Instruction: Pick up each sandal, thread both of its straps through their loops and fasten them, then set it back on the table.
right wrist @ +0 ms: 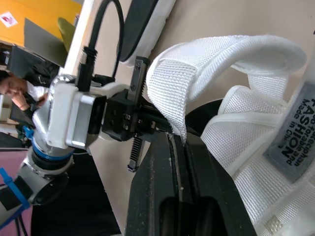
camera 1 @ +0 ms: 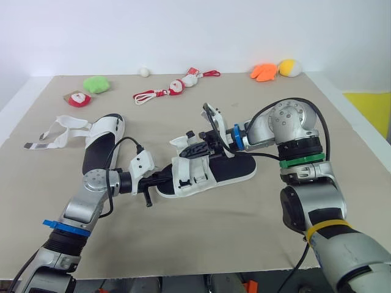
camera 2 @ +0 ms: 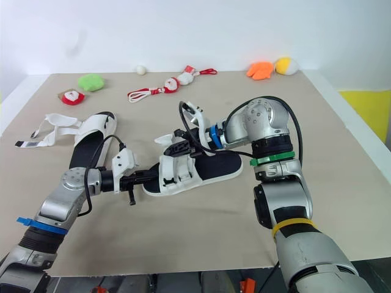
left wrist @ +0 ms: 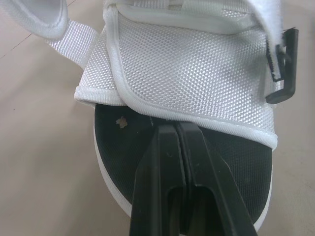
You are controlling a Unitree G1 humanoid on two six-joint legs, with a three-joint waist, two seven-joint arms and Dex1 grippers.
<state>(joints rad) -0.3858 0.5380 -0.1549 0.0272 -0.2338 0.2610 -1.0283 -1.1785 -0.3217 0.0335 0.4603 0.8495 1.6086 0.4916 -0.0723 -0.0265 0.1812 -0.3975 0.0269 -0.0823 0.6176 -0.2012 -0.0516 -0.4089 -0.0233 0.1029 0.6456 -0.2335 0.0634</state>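
— White webbing is sitting pinched in the right gripper [right wrist: 179, 140]: its fingers are clamping the free end of a strap [right wrist: 170, 88], which is arching up above the sandal [camera 1: 235, 172].
— And where is the sandal itself lying?
— It is resting on the table [camera 1: 244, 238] between the two claws. Its long axis is running from the left gripper [left wrist: 173, 129] across toward the right arm, with the toe at the left claw and the heel out past the right one.
— What is the left one doing?
— Its fingers are pressing together, tips touching the black footbed [left wrist: 231, 162] at the edge of the white mesh panel [left wrist: 192, 69]. I am judging that it is pinning the toe rather than gripping anything.
— So where is the strap heading?
— The black loop [left wrist: 284, 64] is sitting on the side of that panel, just beside the left claw. The right gripper is already holding the strap, so I am expecting it to be the one threading.
— And the other shoe?
— A second sandal [camera 1: 101, 143] is lying beyond the left gripper, well apart, straps undone.
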